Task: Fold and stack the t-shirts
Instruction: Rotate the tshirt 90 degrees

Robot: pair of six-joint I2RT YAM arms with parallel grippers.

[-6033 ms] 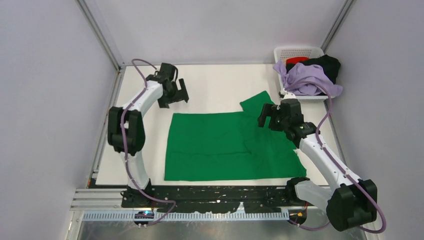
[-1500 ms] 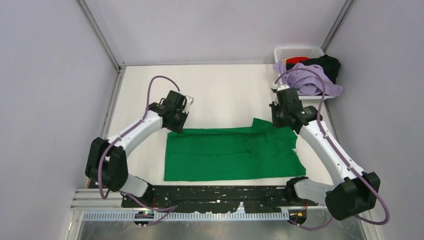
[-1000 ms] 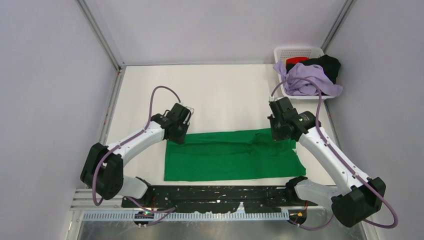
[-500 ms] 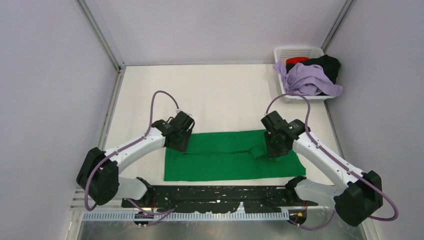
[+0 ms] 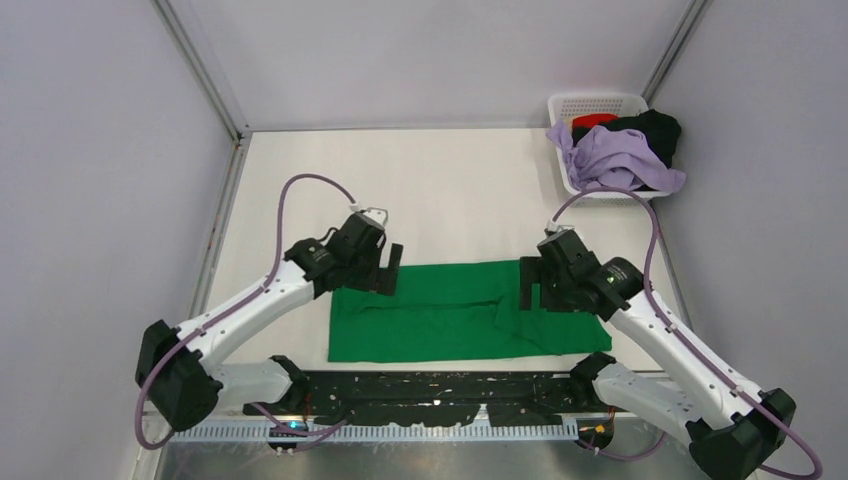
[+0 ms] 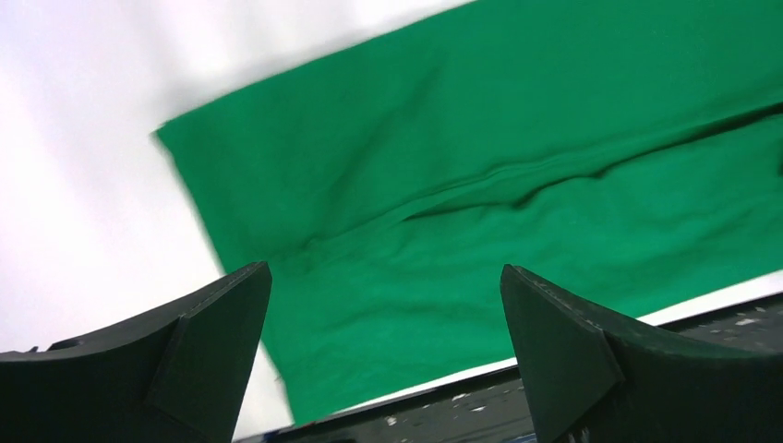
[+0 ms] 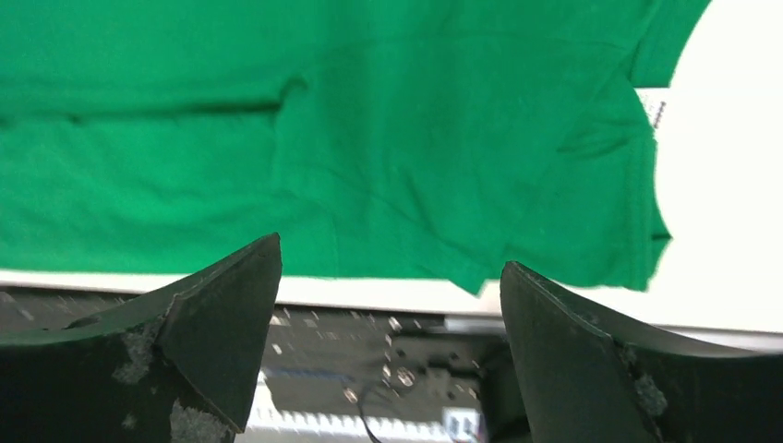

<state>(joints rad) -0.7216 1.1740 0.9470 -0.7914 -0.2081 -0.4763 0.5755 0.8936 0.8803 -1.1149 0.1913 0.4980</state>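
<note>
On the white table [image 5: 450, 190], the folded green shirt [image 5: 440, 320] lies along the near edge, and a careless drag across it could pull its loose top layer open. The left gripper [image 5: 386, 270] and right gripper [image 5: 530, 286] hover open and empty over its far corners, with the other shirts [image 5: 615, 160] heaped in the basket [image 5: 597, 98] well beyond the right one.

Folded shirt [image 5: 450, 312] lies flat along the near edge of the table [image 5: 440, 180], centred. Left gripper [image 5: 388, 270] over its far-left corner, right gripper [image 5: 529, 286] over its right part, apparently not touching. Basket [image 5: 598, 102] at far-right corner, heaped shirts [image 5: 620, 155] in it.
</note>
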